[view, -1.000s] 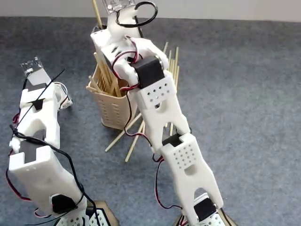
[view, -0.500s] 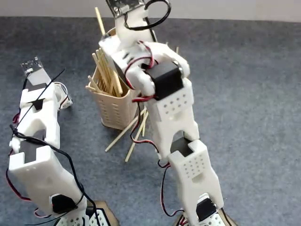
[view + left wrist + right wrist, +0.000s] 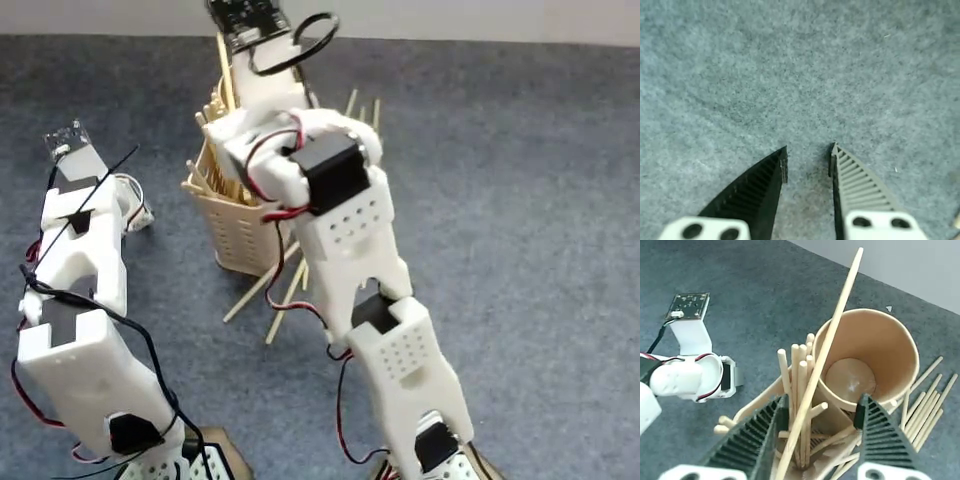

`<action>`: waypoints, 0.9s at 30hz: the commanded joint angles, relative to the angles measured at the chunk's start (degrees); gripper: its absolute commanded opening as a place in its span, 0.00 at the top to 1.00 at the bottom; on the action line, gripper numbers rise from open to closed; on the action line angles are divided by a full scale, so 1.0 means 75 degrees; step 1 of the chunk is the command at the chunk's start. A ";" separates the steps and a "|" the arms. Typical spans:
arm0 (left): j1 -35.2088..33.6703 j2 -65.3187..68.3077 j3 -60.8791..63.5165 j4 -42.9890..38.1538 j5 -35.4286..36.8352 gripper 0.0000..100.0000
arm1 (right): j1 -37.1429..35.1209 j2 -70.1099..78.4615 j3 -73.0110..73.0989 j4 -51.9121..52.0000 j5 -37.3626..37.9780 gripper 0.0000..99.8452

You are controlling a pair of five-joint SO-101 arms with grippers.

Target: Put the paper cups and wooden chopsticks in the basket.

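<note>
Our right gripper (image 3: 822, 400) hangs spread above the basket (image 3: 240, 235), a chopstick (image 3: 832, 335) leaning free between its jaws; we judge this drop done, and next must pinch the loose chopsticks (image 3: 262, 285) beside it.

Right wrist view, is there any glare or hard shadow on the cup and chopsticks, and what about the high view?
Right wrist view: soft, even light, no glare on the paper cup, only weak shadows among the chopsticks. High view: equally diffuse, no hard shadows on the carpet.
</note>
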 commanded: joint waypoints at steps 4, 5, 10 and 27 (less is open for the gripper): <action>0.0217 0.0018 -0.0123 -0.0152 -0.0047 0.83 | -0.0088 -0.2198 0.4003 0.0100 -0.0070 0.78; 0.0217 0.0018 -0.0135 -0.0152 -0.0047 0.83 | -0.0088 -0.2573 0.4589 0.0088 -0.0070 0.78; 0.0217 0.0018 -0.0135 -0.0152 -0.0047 0.83 | -0.0088 -0.3815 0.6816 -0.0287 -0.0082 0.78; 0.0217 0.0018 -0.0111 -0.0152 -0.0047 0.83 | -0.0944 -0.6207 0.7848 -0.1096 -0.0234 0.78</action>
